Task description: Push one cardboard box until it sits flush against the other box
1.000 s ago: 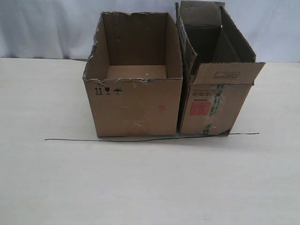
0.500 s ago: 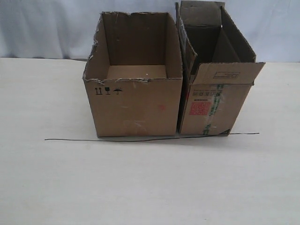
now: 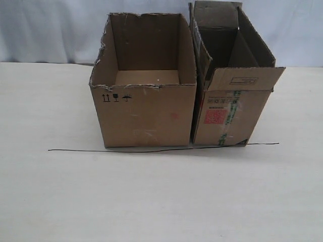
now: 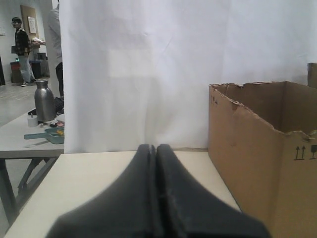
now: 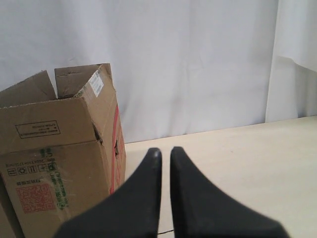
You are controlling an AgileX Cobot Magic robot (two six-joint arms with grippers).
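The narrow carton [image 3: 229, 113], with open top flaps, red printing and green tape, stands on the table right of the wider plain box [image 3: 144, 113], which has a ragged rim. Their near sides stand together along the front corner. Neither gripper shows in the exterior view. In the left wrist view my left gripper [image 4: 155, 147] is shut and empty, well above the table, with the plain box [image 4: 257, 158] off to one side. My right gripper [image 5: 166, 151] has its fingers nearly together with nothing between them. It sits apart from the narrow carton [image 5: 54, 168], beside that carton's red-striped side.
A thin black line [image 3: 151, 149] runs across the table [image 3: 161, 201] just in front of both boxes. A white curtain [image 3: 50, 30] hangs behind. Beyond the curtain, the left wrist view shows another table with a steel bottle [image 4: 44, 100] and a person [image 4: 21, 49].
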